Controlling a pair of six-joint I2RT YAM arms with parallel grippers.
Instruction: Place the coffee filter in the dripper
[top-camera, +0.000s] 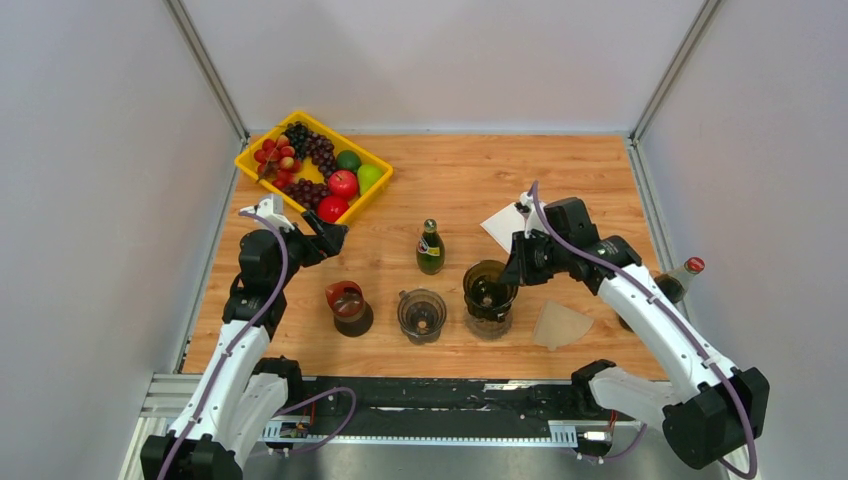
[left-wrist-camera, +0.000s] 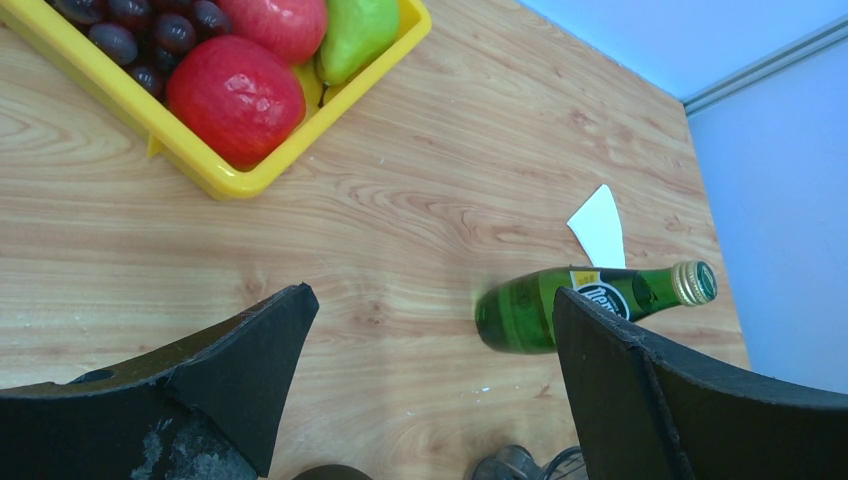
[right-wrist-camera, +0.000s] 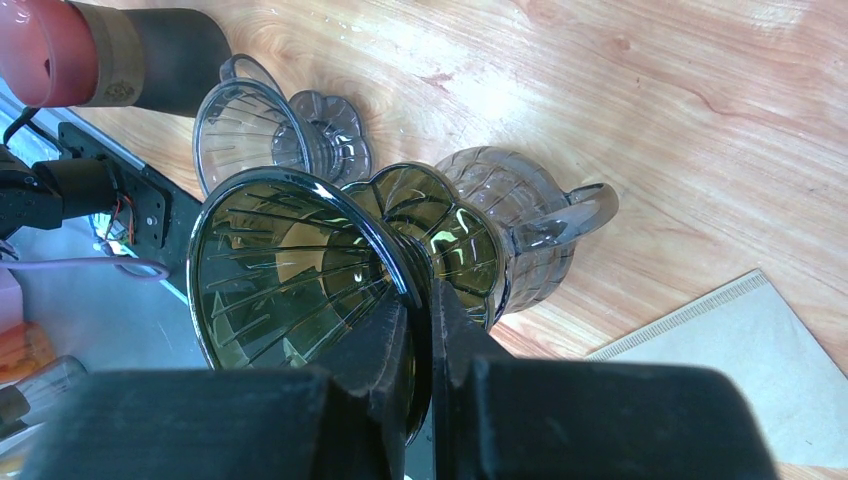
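Observation:
A smoked-glass dripper (top-camera: 489, 283) sits on top of a ribbed glass server (top-camera: 490, 322) at the middle front of the table. My right gripper (top-camera: 515, 268) is shut on the dripper's rim; in the right wrist view one finger is inside the cone (right-wrist-camera: 300, 270) and one outside, with the gripper (right-wrist-camera: 420, 300) pinching the rim. A brown paper coffee filter (top-camera: 560, 325) lies flat on the table to the right of the server and also shows in the right wrist view (right-wrist-camera: 730, 360). My left gripper (top-camera: 330, 235) is open and empty (left-wrist-camera: 435, 300), near the yellow tray.
A clear dripper (top-camera: 421, 313) and a red-brown vessel (top-camera: 348, 305) stand left of the dark one. A green bottle (top-camera: 430, 248) stands mid-table. A white paper filter (top-camera: 503, 225) lies behind my right gripper. A yellow fruit tray (top-camera: 250, 160) is far left. A red-capped bottle (top-camera: 680, 278) stands at the right edge.

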